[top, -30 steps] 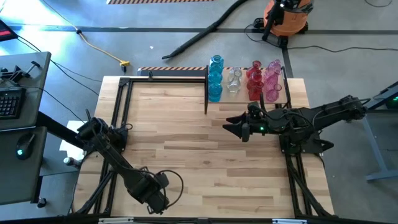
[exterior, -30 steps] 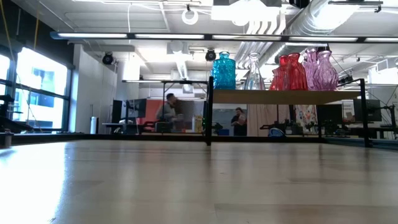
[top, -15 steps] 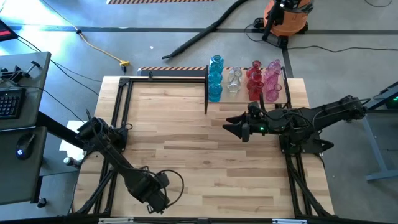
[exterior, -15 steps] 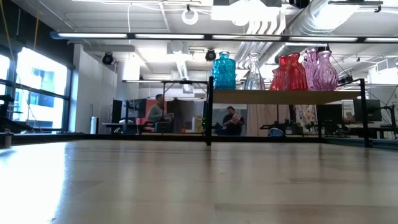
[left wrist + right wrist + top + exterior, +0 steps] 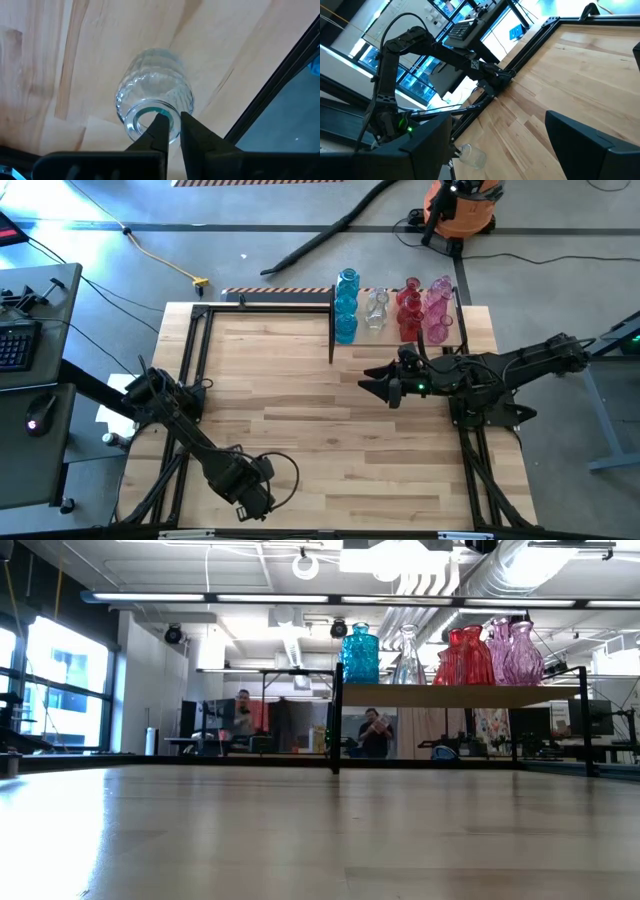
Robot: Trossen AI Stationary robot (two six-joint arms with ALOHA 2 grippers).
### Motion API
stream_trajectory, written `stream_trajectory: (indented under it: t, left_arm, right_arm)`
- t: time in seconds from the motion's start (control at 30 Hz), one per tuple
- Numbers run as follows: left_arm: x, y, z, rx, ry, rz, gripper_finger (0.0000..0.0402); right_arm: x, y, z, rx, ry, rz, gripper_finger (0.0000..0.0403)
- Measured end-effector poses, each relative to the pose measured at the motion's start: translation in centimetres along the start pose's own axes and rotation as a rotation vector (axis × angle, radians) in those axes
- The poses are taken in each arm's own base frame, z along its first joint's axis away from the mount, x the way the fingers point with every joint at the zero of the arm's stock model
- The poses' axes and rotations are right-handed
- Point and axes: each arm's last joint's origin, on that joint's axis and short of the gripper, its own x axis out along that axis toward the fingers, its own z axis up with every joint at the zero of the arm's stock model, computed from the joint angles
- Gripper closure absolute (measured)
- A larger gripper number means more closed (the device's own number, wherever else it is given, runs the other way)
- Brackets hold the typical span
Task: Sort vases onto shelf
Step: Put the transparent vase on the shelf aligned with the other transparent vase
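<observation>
Down at the near edge of the table, our left gripper (image 5: pixel 171 131) has its two dark fingers pinched almost together on the rim of a clear vase (image 5: pixel 154 89). One finger (image 5: pixel 159 131) sits inside the mouth and the other outside, so we hold only a thin lip of glass. From the wrist camera the vase appears to stand upright on the pale wooden table (image 5: pixel 300 400), close to the black rail along that edge. From above, the left gripper (image 5: pixel 252 498) sits near the front left of the table, and the vase itself is hidden beneath it.

Our right gripper (image 5: pixel 368 383) waits with its fingers spread wide and nothing between them, hovering just in front of the shelf (image 5: pixel 400 340). From its wrist camera the clear vase (image 5: pixel 472 156) shows small in the distance under the left arm.

The shelf stands at the far right of the table. On its top level stand blue vases (image 5: pixel 360 654), a clear one, red ones (image 5: pixel 465 657) and pink ones (image 5: pixel 520 653), packed closely in a row.

We judge the risk to lie in the grip. A pinch on smooth, thin glass could slip as we lift, letting the vase swing or drop. The table edge is close, so a fall might carry it off. At the shelf, the crowded row leaves little room, and a nudge could topple a neighbour.
</observation>
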Motion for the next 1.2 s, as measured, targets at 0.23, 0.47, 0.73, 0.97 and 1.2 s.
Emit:
stream_trajectory:
  t: [0.23, 0.47, 0.73, 0.97, 1.2]
  left_arm:
    - [0.0, 0.0, 0.0, 0.032, 0.001, 0.002, 0.0391]
    - [-0.8, 0.6, 0.3, 0.053, -0.015, -0.008, 0.0391]
    - [-3.4, 2.4, 1.3, 0.048, -0.082, -0.061, 0.0391]
    - [-5.4, 4.5, 2.8, 0.050, -0.139, -0.102, 0.0391]
    - [-7.0, 6.8, 4.5, 0.058, -0.187, -0.132, 0.0391]
  right_arm:
    - [0.0, 0.0, 0.0, 0.022, 0.000, 0.000, 0.0098]
    - [0.0, 0.0, 0.0, 0.050, 0.013, 0.010, 0.0098]
    - [0.0, 0.1, -0.2, 0.047, 0.058, 0.037, 0.0098]
    - [0.0, 0.1, -0.3, -0.006, 0.083, 0.058, 0.0098]
    - [0.0, 0.1, -0.3, -0.058, 0.082, 0.060, 0.0098]
